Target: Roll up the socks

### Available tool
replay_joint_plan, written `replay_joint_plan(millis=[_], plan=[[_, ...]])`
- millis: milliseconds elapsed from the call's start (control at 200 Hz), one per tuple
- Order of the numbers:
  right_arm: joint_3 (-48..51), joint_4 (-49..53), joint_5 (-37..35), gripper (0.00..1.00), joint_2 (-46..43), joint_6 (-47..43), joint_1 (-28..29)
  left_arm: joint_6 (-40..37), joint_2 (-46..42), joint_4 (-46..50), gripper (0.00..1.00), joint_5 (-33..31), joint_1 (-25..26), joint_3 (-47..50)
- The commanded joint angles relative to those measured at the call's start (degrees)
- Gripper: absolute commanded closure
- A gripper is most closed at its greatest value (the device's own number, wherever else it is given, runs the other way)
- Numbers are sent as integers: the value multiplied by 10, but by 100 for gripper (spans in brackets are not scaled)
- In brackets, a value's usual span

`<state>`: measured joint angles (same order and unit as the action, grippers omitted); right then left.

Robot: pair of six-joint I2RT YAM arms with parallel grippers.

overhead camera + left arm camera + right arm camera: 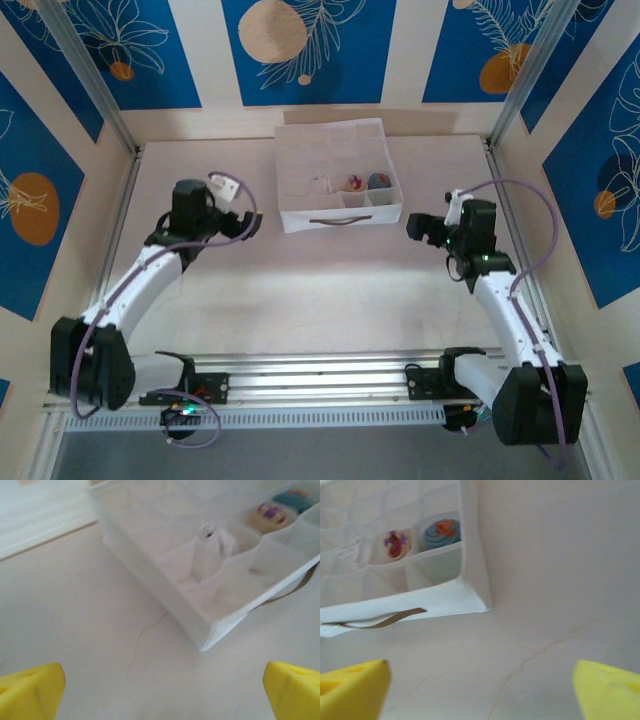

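Three rolled socks sit in compartments of the white fabric box [292, 170]. The white sock [322, 185] [212, 547] stands upright at the left. The tan sock with maroon [352, 183] [270, 515] [397, 545] is in the middle. The teal-blue sock with orange [378, 180] [295, 499] [441, 534] is at the right. My left gripper [250, 222] [162, 695] is open over bare table, left of the box's front corner. My right gripper [416, 227] [480, 690] is open with nothing between its yellow fingertips [352, 690], just right of the box's front right corner.
The box has a brown strap handle [338, 219] [380, 621] on its front wall. Metal frame posts [90, 75] and patterned walls ring the table. A rail [320, 365] runs along the near edge between the arm bases.
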<state>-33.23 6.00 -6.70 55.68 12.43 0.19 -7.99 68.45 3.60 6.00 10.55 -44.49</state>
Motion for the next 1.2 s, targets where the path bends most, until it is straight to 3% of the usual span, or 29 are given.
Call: replay_joint_plan(millis=[0, 235, 325, 540, 645, 805, 935, 1101, 1156, 1196], plan=[[89, -180, -39, 1, -31, -41, 1, 8, -29, -71, 0, -63, -30, 77], [188, -348, -10, 1, 9, -47, 1, -28, -54, -236, 0, -102, -42, 213], [209, -438, -6, 1, 61, -54, 3, -26, -31, -318, 0, -77, -49, 241], [175, -506, 9, 1, 157, -65, -3, -16, 71, -498, 0, -20, -56, 272], [144, -511, 10, 1, 205, -64, -5, -12, 90, -451, 0, -24, -58, 240], [142, -625, 18, 1, 319, -55, -7, 2, 104, -426, 0, -10, -68, 217], [102, -540, 10, 1, 316, -57, -4, 11, 130, -520, 0, 56, -71, 241], [97, -530, -1, 1, 316, -59, -1, 26, 220, -639, 0, 29, -75, 255], [96, -526, -1, 1, 315, -59, -1, 37, 201, -573, 0, 21, -85, 242], [97, -528, -3, 1, 314, -60, 0, 45, 210, -575, 0, 12, -86, 233]])
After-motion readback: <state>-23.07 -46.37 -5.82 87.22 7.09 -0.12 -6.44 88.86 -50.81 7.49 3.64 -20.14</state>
